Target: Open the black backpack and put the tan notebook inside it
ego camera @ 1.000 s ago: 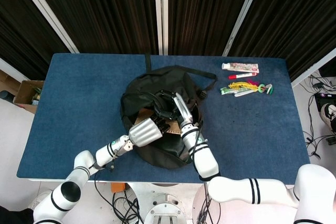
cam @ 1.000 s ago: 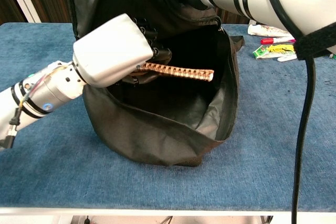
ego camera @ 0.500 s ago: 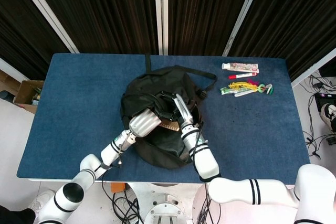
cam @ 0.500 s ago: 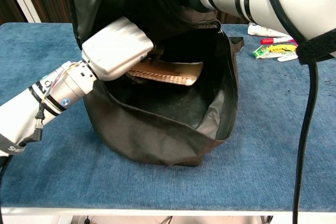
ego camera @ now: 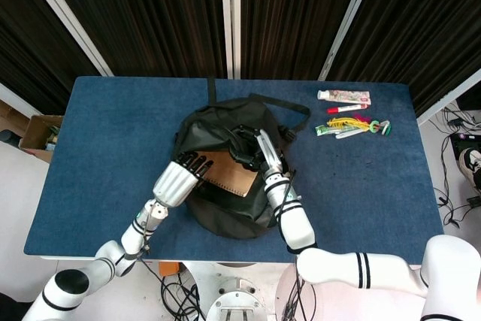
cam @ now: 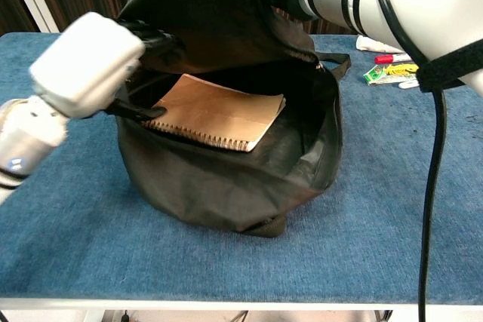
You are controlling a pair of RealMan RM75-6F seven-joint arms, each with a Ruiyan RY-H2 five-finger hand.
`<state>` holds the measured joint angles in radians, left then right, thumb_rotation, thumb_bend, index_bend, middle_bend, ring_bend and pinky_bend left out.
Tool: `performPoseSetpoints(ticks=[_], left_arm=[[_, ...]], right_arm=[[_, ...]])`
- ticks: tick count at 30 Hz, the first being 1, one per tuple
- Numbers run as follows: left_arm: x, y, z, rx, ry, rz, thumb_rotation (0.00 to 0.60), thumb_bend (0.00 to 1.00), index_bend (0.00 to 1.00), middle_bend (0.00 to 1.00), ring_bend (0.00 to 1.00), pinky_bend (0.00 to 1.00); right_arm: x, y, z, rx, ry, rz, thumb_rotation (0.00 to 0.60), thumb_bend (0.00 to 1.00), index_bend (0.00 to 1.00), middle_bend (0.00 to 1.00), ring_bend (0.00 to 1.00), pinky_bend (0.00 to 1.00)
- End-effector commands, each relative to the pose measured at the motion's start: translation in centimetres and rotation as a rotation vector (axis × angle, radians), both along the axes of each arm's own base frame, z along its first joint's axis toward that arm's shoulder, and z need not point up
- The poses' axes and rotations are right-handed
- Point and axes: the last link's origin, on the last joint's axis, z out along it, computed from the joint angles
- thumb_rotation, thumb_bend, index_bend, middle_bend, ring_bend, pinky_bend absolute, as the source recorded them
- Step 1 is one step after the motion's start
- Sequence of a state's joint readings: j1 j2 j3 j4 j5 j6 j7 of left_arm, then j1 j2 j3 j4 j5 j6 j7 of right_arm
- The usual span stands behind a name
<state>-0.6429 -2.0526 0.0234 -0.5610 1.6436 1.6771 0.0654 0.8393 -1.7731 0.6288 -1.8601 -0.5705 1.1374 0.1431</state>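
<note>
The notebook (cam: 219,111) now lies flat inside the backpack (cam: 226,186); the left hand (cam: 87,62) has let go, fingers apart, while the right hand (ego camera: 252,146) keeps the flap clamped up, so the task looks nearly done

Black backpack (cam: 226,186) mouth gapes toward chest camera; upper flap held raised by right hand (ego camera: 252,148), leaving entry slot over front lip. Tan notebook (cam: 215,115) lies flat across opening, spiral edge on lip, filling most of slot. Left hand (cam: 87,73) at left rim, fingers (cam: 139,111) touching notebook corner, blocks that side. Right forearm (ego camera: 289,212) crosses backpack's right flank. Open blue table (ego camera: 113,133) left of backpack. Stationery cluster (ego camera: 349,122) occupies far right corner.
</note>
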Motion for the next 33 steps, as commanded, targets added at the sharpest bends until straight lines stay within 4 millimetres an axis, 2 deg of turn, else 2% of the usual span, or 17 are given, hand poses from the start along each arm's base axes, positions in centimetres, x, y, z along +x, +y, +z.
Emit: performPoseSetpoints(ticks=[1, 6, 8, 10, 12, 15, 17, 19, 21, 24, 28, 30, 33], left_arm=[[-2.6, -1.8, 2.7, 0.007, -0.029, 0.031, 0.6, 0.0, 0.35, 0.43, 0.42, 0.53], [-5.2, -3.4, 6.3, -0.022, -0.079, 0.118, 0.6, 0.0, 0.36, 0.43, 0.42, 0.55], [-6.2, -4.0, 8.0, -0.041, -0.105, 0.177, 0.6, 0.0, 0.36, 0.43, 0.42, 0.56], [-7.0, -4.4, 9.4, -0.047, -0.118, 0.23, 0.6, 0.0, 0.36, 0.43, 0.42, 0.56], [-8.1, -4.6, 11.2, -0.035, -0.114, 0.294, 0.6, 0.0, 0.36, 0.43, 0.42, 0.56], [-9.4, -4.5, 12.9, -0.013, -0.094, 0.365, 0.6, 0.0, 0.37, 0.43, 0.42, 0.55], [-10.3, -4.5, 14.0, -0.012, -0.085, 0.419, 0.6, 0.0, 0.38, 0.42, 0.41, 0.54], [-11.1, -4.6, 14.8, -0.018, -0.08, 0.474, 0.6, 0.0, 0.38, 0.41, 0.4, 0.51], [-11.8, -4.8, 15.7, -0.039, -0.064, 0.532, 0.6, 0.0, 0.38, 0.39, 0.37, 0.47], [-12.8, -5.1, 16.9, -0.061, -0.056, 0.614, 0.6, 0.0, 0.37, 0.36, 0.35, 0.41], [-13.8, -5.6, 18.4, -0.053, -0.079, 0.665, 0.6, 0.0, 0.35, 0.33, 0.31, 0.35], [-14.3, -6.1, 19.1, -0.055, -0.099, 0.673, 0.6, 0.0, 0.32, 0.31, 0.27, 0.3], [-15.2, -7.0, 20.3, -0.059, -0.123, 0.7, 0.6, 0.0, 0.23, 0.24, 0.2, 0.24]], right_arm=[[-0.3, 0.0, -0.1, -0.001, 0.02, 0.008, 0.6, 0.6, 0.79, 0.56, 0.33, 0.12], [-1.1, 0.6, -0.6, 0.014, 0.102, 0.08, 0.6, 0.59, 0.76, 0.52, 0.33, 0.11], [-1.6, 1.1, -0.9, 0.023, 0.155, 0.14, 0.6, 0.58, 0.7, 0.49, 0.29, 0.11], [-2.2, 1.7, -1.2, 0.029, 0.216, 0.201, 0.6, 0.54, 0.59, 0.44, 0.25, 0.08], [-3.3, 2.8, -1.8, 0.037, 0.331, 0.306, 0.6, 0.5, 0.42, 0.36, 0.18, 0.03], [-5.1, 4.1, -2.4, 0.051, 0.475, 0.418, 0.6, 0.46, 0.18, 0.23, 0.05, 0.0], [-6.6, 5.1, -2.7, 0.075, 0.589, 0.498, 0.6, 0.39, 0.06, 0.16, 0.0, 0.0], [-7.9, 5.7, -2.5, 0.097, 0.672, 0.555, 0.6, 0.32, 0.0, 0.08, 0.0, 0.0], [-9.0, 6.0, -1.7, 0.085, 0.742, 0.593, 0.6, 0.24, 0.0, 0.03, 0.0, 0.0], [-10.3, 6.3, 0.4, 0.006, 0.796, 0.609, 0.6, 0.17, 0.0, 0.0, 0.0, 0.0], [-11.7, 6.9, 4.0, -0.114, 0.759, 0.583, 0.6, 0.16, 0.0, 0.0, 0.0, 0.0], [-13.0, 7.4, 5.9, -0.167, 0.739, 0.564, 0.6, 0.16, 0.0, 0.01, 0.0, 0.0], [-16.5, 7.8, 9.2, -0.241, 0.803, 0.502, 0.6, 0.18, 0.0, 0.04, 0.0, 0.0]])
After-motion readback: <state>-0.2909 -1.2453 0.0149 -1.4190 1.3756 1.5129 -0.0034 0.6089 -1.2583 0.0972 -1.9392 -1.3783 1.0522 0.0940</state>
